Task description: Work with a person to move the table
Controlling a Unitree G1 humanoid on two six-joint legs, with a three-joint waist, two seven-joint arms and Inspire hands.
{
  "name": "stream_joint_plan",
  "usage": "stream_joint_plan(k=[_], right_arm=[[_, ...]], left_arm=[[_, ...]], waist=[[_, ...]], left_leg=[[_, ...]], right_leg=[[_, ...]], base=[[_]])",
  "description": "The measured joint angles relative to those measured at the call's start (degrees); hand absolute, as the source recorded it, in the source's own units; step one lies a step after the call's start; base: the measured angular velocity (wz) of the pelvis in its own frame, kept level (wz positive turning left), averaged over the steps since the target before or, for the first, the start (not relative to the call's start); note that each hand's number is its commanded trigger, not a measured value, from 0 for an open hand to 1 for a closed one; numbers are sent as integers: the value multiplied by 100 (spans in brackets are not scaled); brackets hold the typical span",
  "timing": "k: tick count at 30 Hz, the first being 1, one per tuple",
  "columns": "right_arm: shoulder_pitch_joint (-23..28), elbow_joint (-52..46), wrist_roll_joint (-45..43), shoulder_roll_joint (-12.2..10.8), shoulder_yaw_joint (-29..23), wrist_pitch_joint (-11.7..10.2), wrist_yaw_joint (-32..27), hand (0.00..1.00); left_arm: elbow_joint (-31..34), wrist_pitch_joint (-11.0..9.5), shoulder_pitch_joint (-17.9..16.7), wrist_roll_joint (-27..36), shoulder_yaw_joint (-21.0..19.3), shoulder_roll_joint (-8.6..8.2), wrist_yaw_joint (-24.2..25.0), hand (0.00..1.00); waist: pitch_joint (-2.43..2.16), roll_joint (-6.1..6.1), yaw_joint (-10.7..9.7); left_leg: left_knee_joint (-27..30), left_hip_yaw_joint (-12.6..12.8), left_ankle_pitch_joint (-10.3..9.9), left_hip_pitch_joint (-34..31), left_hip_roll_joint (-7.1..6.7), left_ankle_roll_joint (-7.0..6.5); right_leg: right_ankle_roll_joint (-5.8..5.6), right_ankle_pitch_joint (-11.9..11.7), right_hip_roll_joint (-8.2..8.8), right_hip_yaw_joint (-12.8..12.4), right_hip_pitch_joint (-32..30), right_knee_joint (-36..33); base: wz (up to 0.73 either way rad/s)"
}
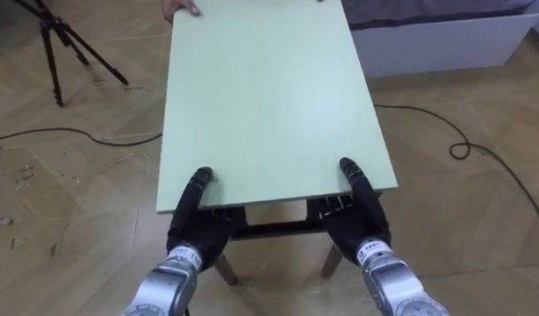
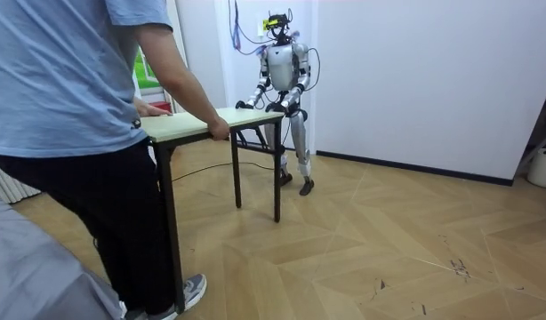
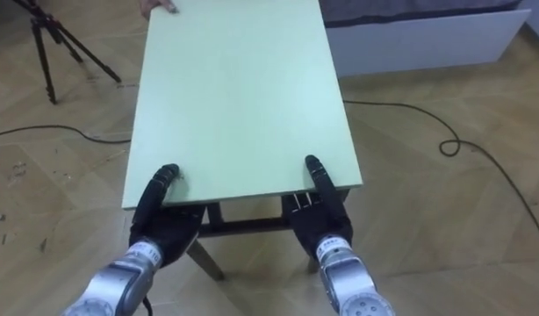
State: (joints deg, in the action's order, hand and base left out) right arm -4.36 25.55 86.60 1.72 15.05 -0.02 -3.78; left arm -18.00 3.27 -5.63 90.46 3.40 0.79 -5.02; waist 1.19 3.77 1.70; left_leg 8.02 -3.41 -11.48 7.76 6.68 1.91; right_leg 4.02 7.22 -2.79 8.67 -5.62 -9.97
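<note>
Pale green, the surface (image 1: 269, 96) is lying directly ahead of the robot, its long axis running straight away from it toward the person (image 2: 77, 107), who is holding the far short edge. The left hand (image 1: 197, 215) and right hand (image 1: 353, 206) are clamping the near short edge close to its two corners, thumbs lying on top and fingers tucked beneath, so neither hand is nearer than the other. In my judgement the coming move is depending on travel along that axis, with both ends staying level. A tripod (image 1: 63, 44) is standing off the far left corner.
</note>
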Motion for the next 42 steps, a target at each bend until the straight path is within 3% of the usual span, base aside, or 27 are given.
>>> stream_joint_plan(k=[1, 2, 3, 6, 11, 15, 20, 24, 27, 32, 36, 38, 42], right_arm=[[34, -135, -7, -24, 52, -21, -7, 100], [216, -241, 41, 88, 80, -103, 8, 100], [350, -325, 119, 120, 39, -164, 4, 100], [475, -643, 246, 98, -54, -111, 3, 100], [691, -987, 310, 91, -73, 7, -6, 100], [991, -1082, 306, 88, -60, 34, 116, 100], [1346, -1410, 322, 92, -14, 77, 142, 100], [1589, -1683, 376, 126, 76, -75, 137, 100], [1852, -1954, 453, 231, 174, -209, 135, 100], [2060, -2116, 490, 366, 398, -420, 135, 100], [2150, -2166, 491, 486, 480, -476, 150, 100], [2198, -2189, 505, 540, 521, -507, 187, 100], [2289, -2188, 539, 665, 650, -611, 305, 100]], left_arm=[[91, -37, -54, -5, -46, -1, 59, 100], [-31, -15, -22, -27, 70, -104, 36, 100], [-12, 43, 11, -33, 159, -94, -48, 100], [269, -104, 54, -174, 248, -21, -106, 100], [431, -105, 50, -246, 228, 37, -110, 100], [556, -109, -172, -346, 258, 90, -104, 100], [810, -157, -423, -367, 394, 184, -105, 100], [950, -342, -511, -490, 574, 185, -104, 100], [1085, -393, -641, -509, 704, 202, -94, 100], [1276, -520, -952, -501, 840, 213, -94, 100], [1310, -603, -1086, -505, 934, 219, -94, 100], [1354, -622, -1160, -502, 965, 222, -94, 100], [1429, -861, -1320, -501, 1161, 267, -52, 100]], waist=[[27, -64, 4], [19, 113, -48], [34, 76, -63], [25, -29, -118], [7, -46, -121], [-44, -123, -118], [-48, -132, -109], [-48, -131, -74], [-48, -130, 38], [-45, -137, 41], [-45, -138, 126], [-39, -157, 158], [-27, -239, 180]], left_leg=[[22, 58, -89, 0, -67, 120], [-45, 247, -203, 90, 17, 209], [-112, 535, -119, 149, -11, 191], [-156, 789, -62, 45, -38, 159], [-55, 863, -69, -9, -177, 144], [-29, 952, -76, -6, -219, 130], [-30, 967, -78, 27, -236, 127], [-28, 977, -79, -28, -235, 124], [-27, 980, -98, -52, -234, 92], [-21, 980, -100, -49, -235, 88], [-7, 980, -103, -85, -239, 64], [25, 978, -110, -111, -239, 57], [79, 972, -112, -197, -247, 56]], right_leg=[[-2, -832, 155, 133, -104, 230], [-40, -616, 140, 331, 10, -3], [-81, -554, 182, 369, 79, -101], [-134, -492, 196, 347, 55, -33], [-204, -443, 294, 379, 58, -73], [-240, -430, 344, 388, 65, -105], [-258, -420, 373, 395, 60, -174], [-264, -409, 376, 408, 27, -191], [-252, -386, 383, 407, -47, -285], [-244, -373, 389, 390, -70, -350], [-229, -363, 393, 364, -149, -427], [-222, -358, 395, 358, -174, -456], [-223, -360, 415, 350, -227, -487]], base=[[7], [76], [80], [34], [6], [2], [1], [9], [0], [0], [0], [0], [0]])
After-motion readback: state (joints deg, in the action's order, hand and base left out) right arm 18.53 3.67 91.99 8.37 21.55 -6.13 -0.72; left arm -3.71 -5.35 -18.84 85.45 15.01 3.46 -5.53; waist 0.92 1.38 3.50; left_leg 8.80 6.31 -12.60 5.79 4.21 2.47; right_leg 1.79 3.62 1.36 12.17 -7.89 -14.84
